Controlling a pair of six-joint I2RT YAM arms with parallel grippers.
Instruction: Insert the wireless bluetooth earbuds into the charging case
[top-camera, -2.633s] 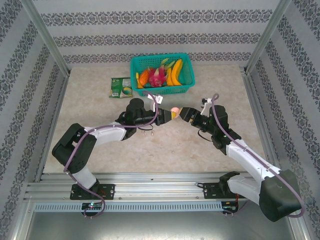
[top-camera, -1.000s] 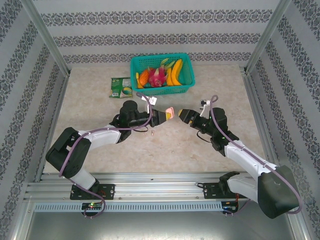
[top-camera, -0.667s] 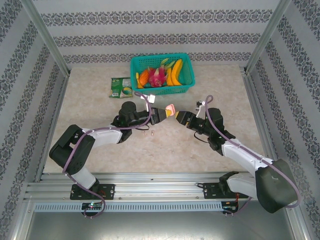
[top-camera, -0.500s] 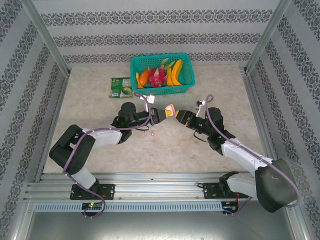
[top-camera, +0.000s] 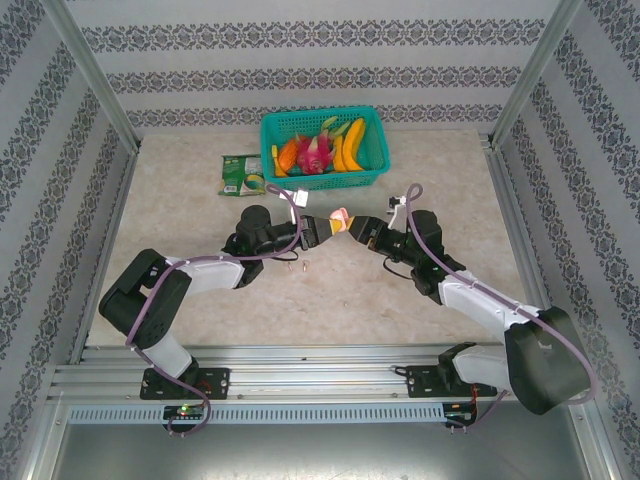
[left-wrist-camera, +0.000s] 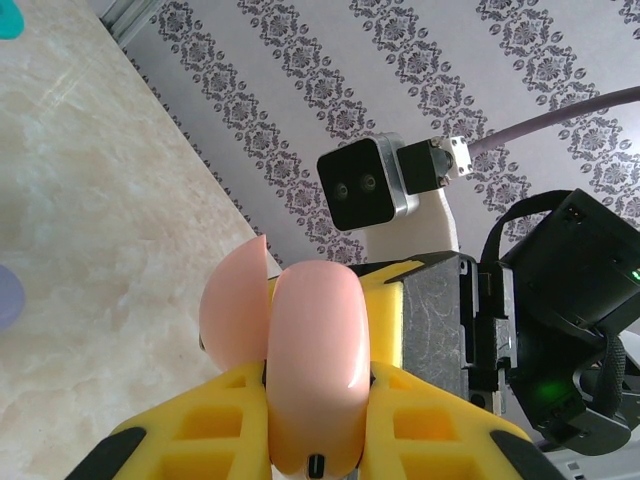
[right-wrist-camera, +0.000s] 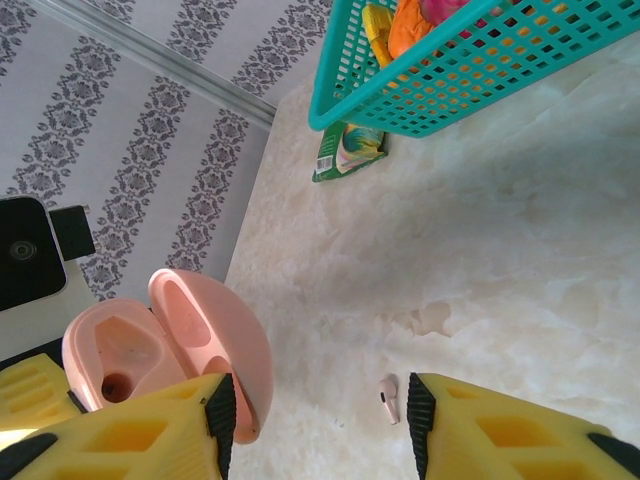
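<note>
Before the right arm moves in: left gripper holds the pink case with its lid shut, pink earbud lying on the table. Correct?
The lid is open, not shut; the right wrist view shows it. The left gripper does hold the pink case, and the pink earbud lies on the table.

1. You've got white link shells on the left arm (top-camera: 205, 272) and the right arm (top-camera: 478, 300), with bulky black joint housings.
2. A lilac cable (top-camera: 140, 318) runs along your left arm, and a matching cable (top-camera: 575, 350) along the right.
3. Black left base (top-camera: 185, 381), black right base (top-camera: 440, 378).
4. Your right gripper (right-wrist-camera: 315, 400) has yellow fingers (right-wrist-camera: 110, 440) with rectangular pockets and black tips.
5. Your left gripper (left-wrist-camera: 315, 420) has the same yellow pocketed fingers (left-wrist-camera: 190, 435).
6. Your right wrist camera (left-wrist-camera: 365, 187) has a black face with two lenses, a silver housing and a white mount.
7. A green light (left-wrist-camera: 545, 385) glows on the black wrist housing.
</note>
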